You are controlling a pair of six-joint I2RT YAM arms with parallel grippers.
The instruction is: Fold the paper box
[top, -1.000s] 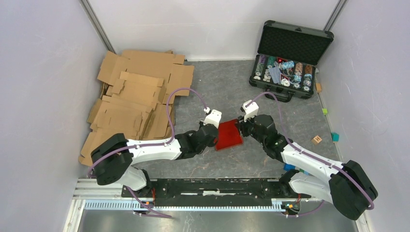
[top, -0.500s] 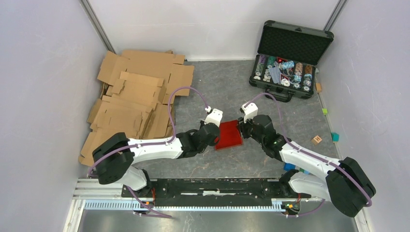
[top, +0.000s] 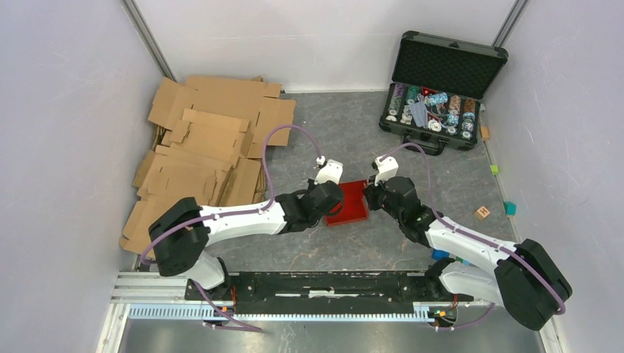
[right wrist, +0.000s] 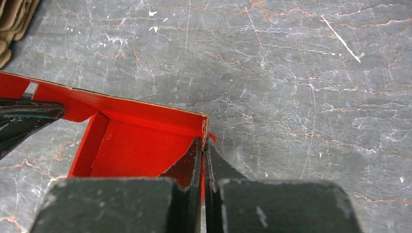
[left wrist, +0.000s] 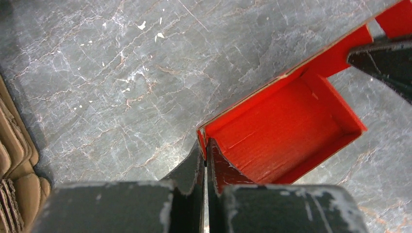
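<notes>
Grip on both sides is tight: the left gripper (left wrist: 205,146) has its jaws pressed together on a thin upright wall of the paper box (top: 352,203), right at a corner, one finger inside the box and one outside. The right gripper (right wrist: 204,143) is likewise clamped on the opposite wall, also at a corner, with no gap showing beyond the paperboard's thickness. The bright red box rests on the grey marbled table (top: 331,132), about midway between the two arms, and reads as a shallow open tray. From above, the arms cover part of the box and the pinch itself is hard to make out. The wrist cameras show it plainly, along with the raised side walls, the creased floor and the brown raw edge of the board. Each wrist view also catches the other gripper's dark finger at the far side of the box. Only the overhead camera takes in the whole pile of brown cardboard sheets (top: 206,154) at far left and the open black case (top: 445,70) of poker chips (top: 433,109) at far right, both well apart from the box.
</notes>
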